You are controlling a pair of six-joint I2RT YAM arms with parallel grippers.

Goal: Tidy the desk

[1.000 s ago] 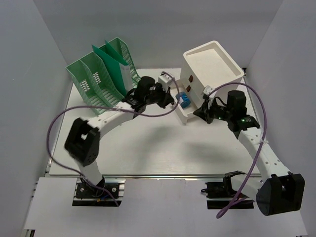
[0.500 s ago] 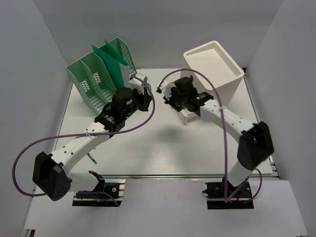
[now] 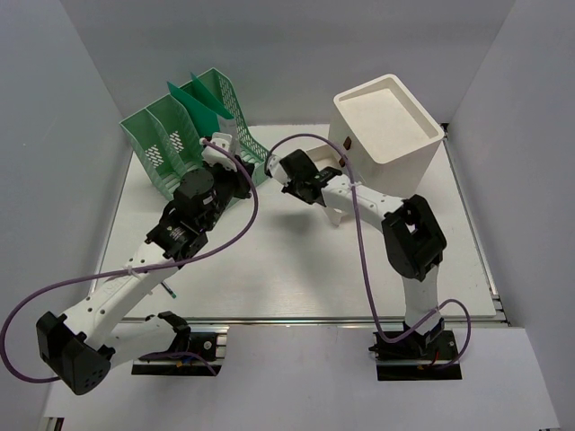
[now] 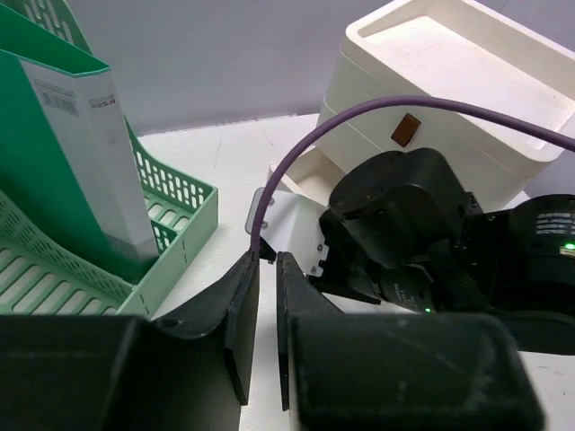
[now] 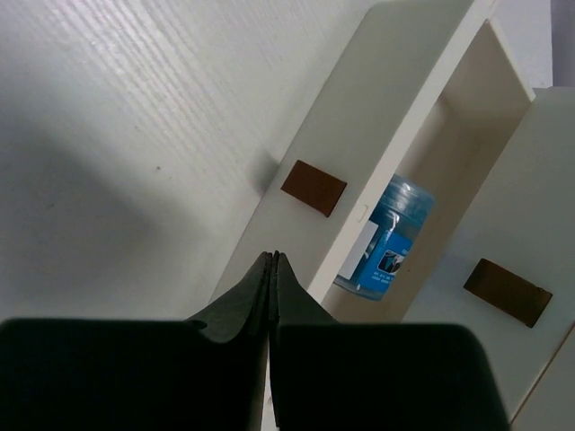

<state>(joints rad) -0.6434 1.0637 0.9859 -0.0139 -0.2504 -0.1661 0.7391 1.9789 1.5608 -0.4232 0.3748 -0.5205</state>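
The desk (image 3: pixel 296 260) lies flat beneath both grippers, face up, its long axis running left to right across the arms' front. Left gripper (image 4: pixel 267 262) — jaws parted by a narrow slit, nothing between them — hangs over the desk's far part, with the green file rack (image 4: pixel 171 233) on its left and the white drawer box (image 4: pixel 467 90) ahead to its right. Right gripper (image 5: pixel 272 258) — jaws pressed together, empty — points at the open drawer (image 5: pixel 377 99) just ahead, where a blue jar (image 5: pixel 395 224) sits.
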